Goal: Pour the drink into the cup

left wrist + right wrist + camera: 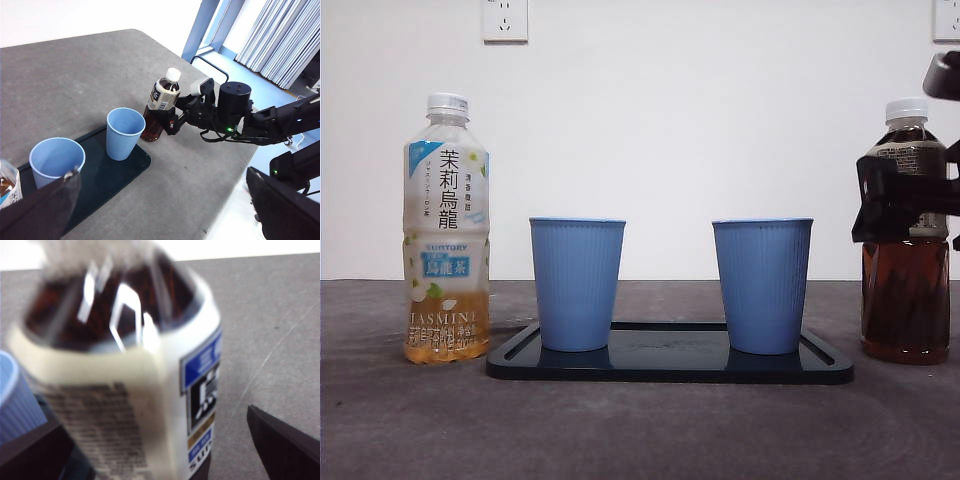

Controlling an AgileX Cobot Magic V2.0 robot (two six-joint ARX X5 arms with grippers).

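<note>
A dark tea bottle (905, 300) with a white cap stands upright on the table, right of the tray. My right gripper (905, 200) is open with its jaws around the bottle's label. In the right wrist view (160, 455) one jaw stands clear of the bottle (125, 365). The left wrist view shows the same gripper (172, 117) at the bottle (164, 95). Two empty blue cups (577, 285) (762, 285) stand upright on a dark tray (670, 368). My left gripper (165, 215) is open and empty, high above the table.
A pale jasmine tea bottle (446, 230), capped and low in liquid, stands left of the tray; its edge shows in the left wrist view (7, 182). The table's edge (220, 175) lies just beyond the dark bottle, with the right arm reaching in over it.
</note>
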